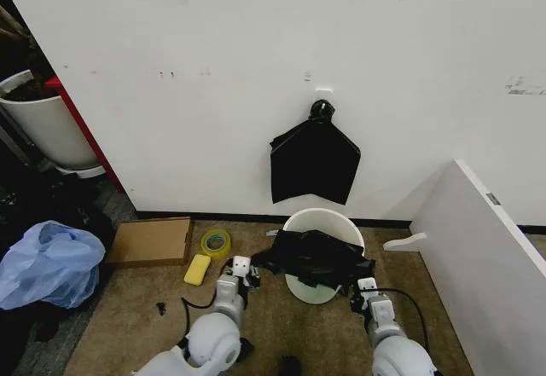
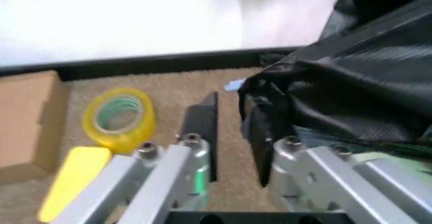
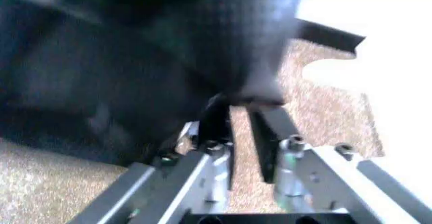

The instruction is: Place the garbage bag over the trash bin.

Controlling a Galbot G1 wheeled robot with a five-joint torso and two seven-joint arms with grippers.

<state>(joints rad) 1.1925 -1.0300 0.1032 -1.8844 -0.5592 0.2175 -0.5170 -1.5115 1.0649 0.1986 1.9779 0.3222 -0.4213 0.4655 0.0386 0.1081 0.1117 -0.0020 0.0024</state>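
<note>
Left hand (image 1: 247, 271) well above the carpet, fingers parted, the garbage bag (image 1: 314, 257) edge just beside its inner finger. The bag lies crumpled across the trash bin (image 1: 322, 222) rim between both hands. Right hand (image 1: 362, 289) opens at the bag's corner.

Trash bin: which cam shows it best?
Head view. The white trash bin shows its round rim and inner wall there, with the garbage bag draped across its near side. The left wrist view gives just a pale sliver under the bag; in the right wrist view I can't make out the bin.
</note>
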